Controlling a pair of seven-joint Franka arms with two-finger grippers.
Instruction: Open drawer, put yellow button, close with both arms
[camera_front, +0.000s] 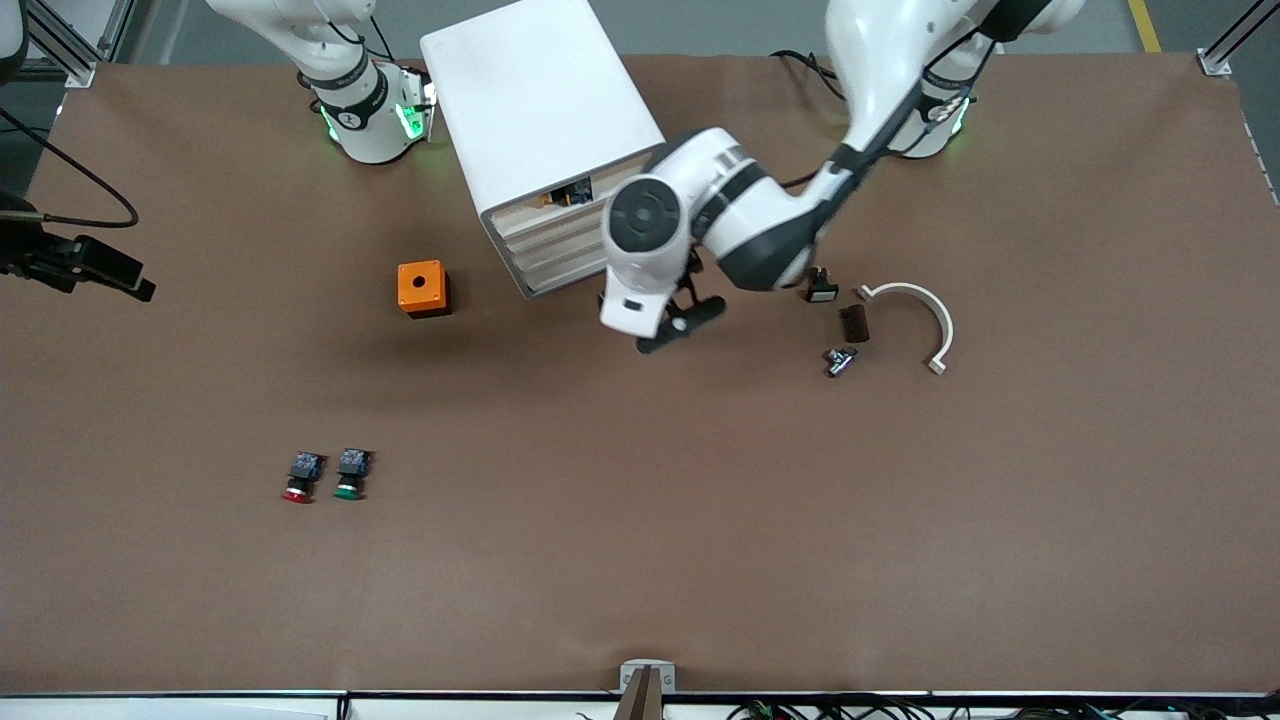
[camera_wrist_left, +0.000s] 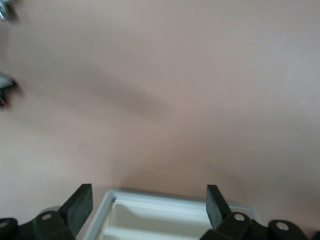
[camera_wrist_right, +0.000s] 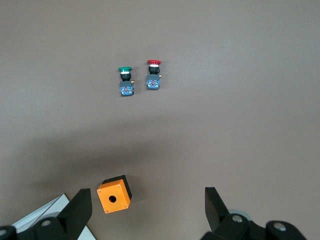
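Hovering just in front of the cabinet (camera_front: 545, 110), mid-frame in the front view, the left gripper (camera_wrist_left: 150, 192) has its jaws wide and empty. A cream tray rim (camera_wrist_left: 165, 200) sits at the bottom edge of its wrist view. Yellow button (camera_front: 566, 195) lies in the top drawer (camera_front: 545, 205), upper centre. Right gripper (camera_wrist_right: 147, 196) is also wide and empty, high over the table's far left edge. Red button (camera_front: 297, 478) and green button (camera_front: 350, 474) lie side by side in the lower frame.
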